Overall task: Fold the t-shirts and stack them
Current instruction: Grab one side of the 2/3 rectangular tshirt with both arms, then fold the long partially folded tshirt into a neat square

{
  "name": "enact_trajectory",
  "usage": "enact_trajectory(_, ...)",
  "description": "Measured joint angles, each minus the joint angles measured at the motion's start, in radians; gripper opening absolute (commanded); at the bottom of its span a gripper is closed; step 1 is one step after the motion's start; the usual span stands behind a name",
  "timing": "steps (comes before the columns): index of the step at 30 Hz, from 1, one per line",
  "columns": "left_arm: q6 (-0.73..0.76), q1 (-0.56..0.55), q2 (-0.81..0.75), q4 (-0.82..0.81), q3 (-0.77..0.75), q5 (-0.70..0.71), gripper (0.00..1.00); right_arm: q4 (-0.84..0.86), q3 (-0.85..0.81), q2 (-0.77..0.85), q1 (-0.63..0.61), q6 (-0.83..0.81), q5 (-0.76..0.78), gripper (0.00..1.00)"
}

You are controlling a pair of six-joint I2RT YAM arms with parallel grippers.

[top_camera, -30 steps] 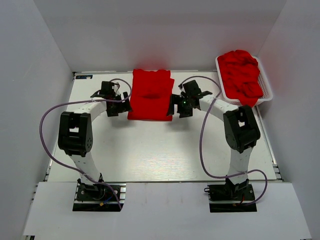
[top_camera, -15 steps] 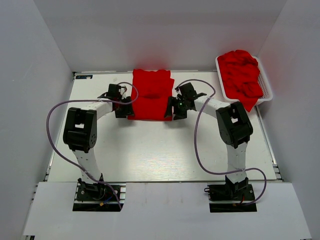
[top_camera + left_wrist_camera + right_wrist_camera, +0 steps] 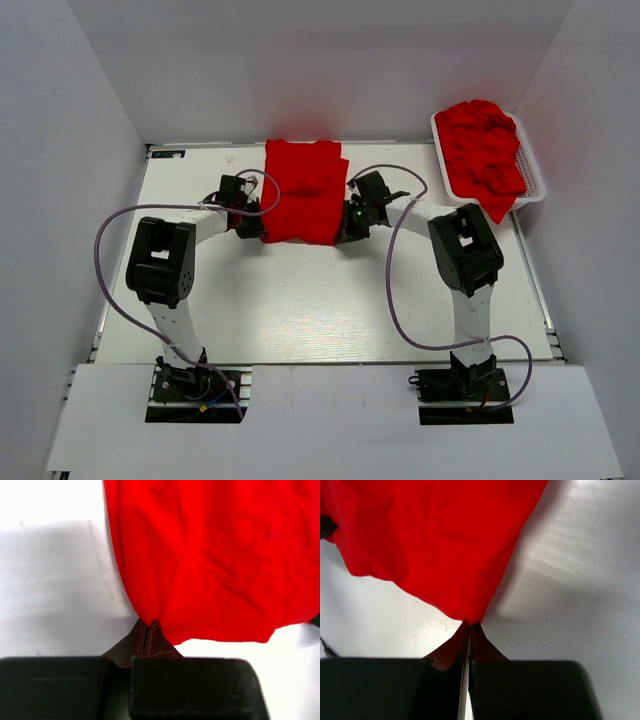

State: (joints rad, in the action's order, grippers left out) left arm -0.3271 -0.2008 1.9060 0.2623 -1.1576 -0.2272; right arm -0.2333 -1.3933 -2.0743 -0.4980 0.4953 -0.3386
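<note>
A red t-shirt (image 3: 301, 192) lies partly folded at the back middle of the table. My left gripper (image 3: 256, 226) is shut on its near left corner, and in the left wrist view the cloth (image 3: 210, 555) runs straight out of the closed fingertips (image 3: 148, 626). My right gripper (image 3: 345, 228) is shut on the near right corner; the right wrist view shows the red fabric (image 3: 435, 540) pinched at the fingertips (image 3: 470, 626). More red t-shirts (image 3: 483, 148) are heaped in the basket at the back right.
The white slotted basket (image 3: 536, 186) stands at the back right, with one shirt hanging over its near rim. White walls close in the table at the back and on both sides. Purple cables loop beside each arm.
Both grippers moved in to the shirt's near corners and closed on them. The near edge of the shirt has bunched slightly between them.
</note>
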Motion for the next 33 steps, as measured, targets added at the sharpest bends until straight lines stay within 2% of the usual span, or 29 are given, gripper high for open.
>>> enact_trajectory(5,-0.029,-0.012,-0.104,0.023,0.114,-0.003,0.00,-0.027,0.083,0.094,0.000,-0.015,0.022,0.00)
enact_trajectory(11,-0.072,-0.032,-0.389,0.165,0.276,-0.057,0.00,-0.135,0.228,0.380,-0.002,-0.046,0.021,0.00)
enact_trajectory(16,-0.089,-0.045,-0.663,0.306,0.289,-0.105,0.00,-0.271,0.311,0.607,-0.005,-0.063,-0.015,0.00)
enact_trajectory(19,-0.094,-0.045,-0.752,0.381,0.238,-0.111,0.00,-0.320,0.308,0.668,-0.005,-0.074,-0.058,0.00)
enact_trajectory(24,-0.105,-0.043,-0.752,0.417,0.145,-0.095,0.00,-0.380,0.232,0.640,-0.004,-0.105,-0.116,0.00)
enact_trajectory(33,-0.161,-0.026,-0.506,0.441,-0.016,0.046,0.00,-0.383,-0.042,0.383,0.033,-0.137,-0.174,0.00)
